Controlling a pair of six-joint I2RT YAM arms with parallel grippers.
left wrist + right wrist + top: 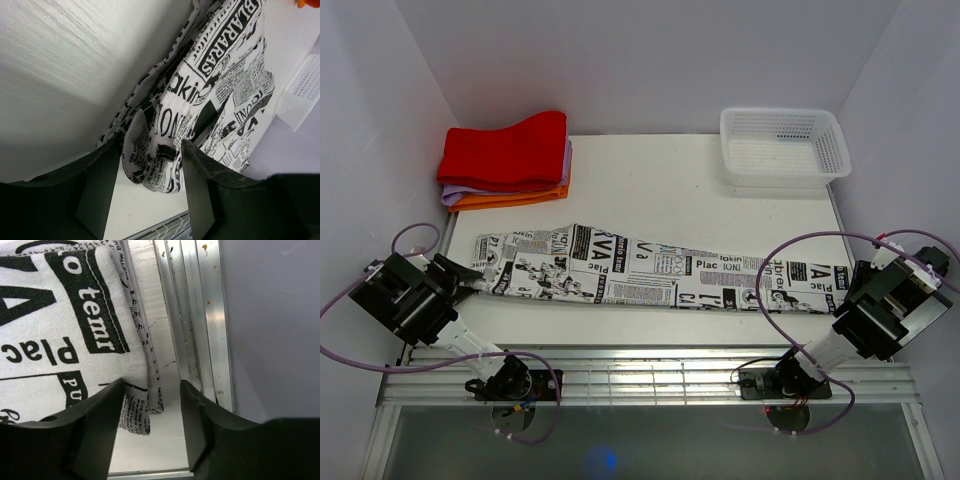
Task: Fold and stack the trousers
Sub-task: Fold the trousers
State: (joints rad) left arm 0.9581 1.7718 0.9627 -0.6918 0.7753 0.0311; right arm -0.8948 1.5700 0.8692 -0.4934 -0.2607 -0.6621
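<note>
Left gripper (151, 146), right gripper (151, 385) both hanging open, trousers (650, 270) ends sitting between fingers (95, 432) – prepping end-to-end fold, I'd guess.

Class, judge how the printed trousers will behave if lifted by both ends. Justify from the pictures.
Probably floppy: the trousers lie flat and bunch into folds at the left gripper, so the middle should sag. Likely light: the thin hem curls near the right gripper. Pushed, they would likely wrinkle rather than slide whole.

Trousers (660, 272) span the table (660, 190); folded cloths (505, 160) behind left, basket (785, 178) behind right.
</note>
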